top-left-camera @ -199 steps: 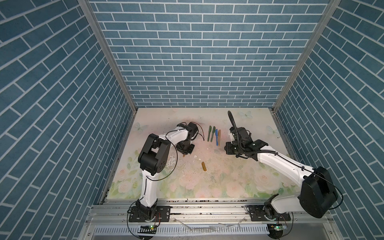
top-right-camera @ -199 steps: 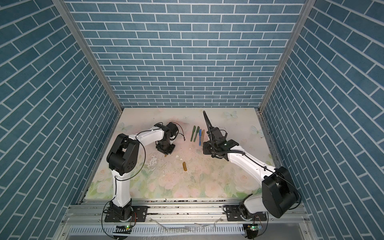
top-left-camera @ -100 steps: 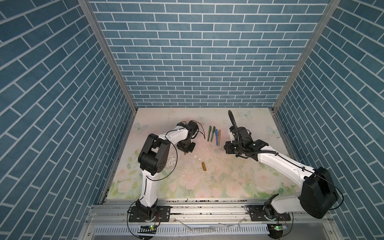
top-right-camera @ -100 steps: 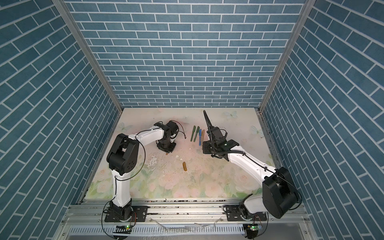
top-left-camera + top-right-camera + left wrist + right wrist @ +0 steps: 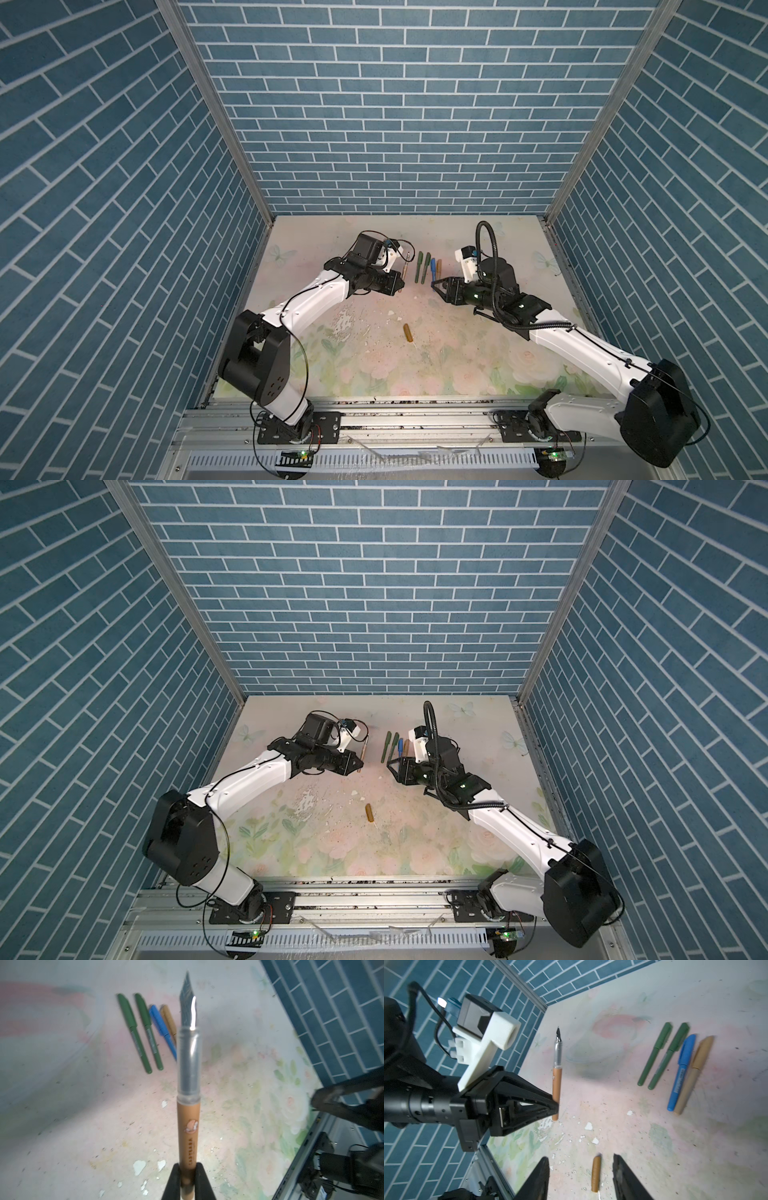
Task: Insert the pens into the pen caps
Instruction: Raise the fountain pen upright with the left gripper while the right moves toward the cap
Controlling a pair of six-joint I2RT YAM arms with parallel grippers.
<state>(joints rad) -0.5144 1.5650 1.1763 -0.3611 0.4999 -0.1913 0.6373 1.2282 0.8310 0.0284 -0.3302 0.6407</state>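
golden-brown pen (image 5: 188, 1126) (slim plastic stick, clear grip section, dark nib) was off the table. The black left gripper (image 5: 188, 1169) pinched it right at the tail end, jaws clamped on the barrel. In both top views it sat at 9 o'clock of the row of four capped pens (image 5: 667, 1057) (two green, one blue, one tan), nib toward 12 o'clock.

Its mate, the short stubby amber cap (image 5: 596, 1174), lay flat and alone on the floral mat (image 5: 374, 361). It was at 6 o'clock of the row, well apart from both arms.

The black right gripper (image 5: 580, 1158) had its jaws spread with nothing between them. It sat at roughly 4 o'clock of the row, with the cap at its 7 o'clock.

Risks as I read them:
- The tail-end pinch left a long lever. Any off-axis push from the cap would likely pivot the pen in the jaws, and the nib could jam on the cap's rim.
- The cap was small, round and lying flat, so it could roll or squirt out as the right jaws closed. White flakes (image 5: 588, 1126) on the mat wouldn't help.
- Couldn't tell which end of the cap was open. Grabbed blind, the closed end might face the nib.
- The right gripper was near the row, so a careless swing toward the cap could scatter the finished pens.
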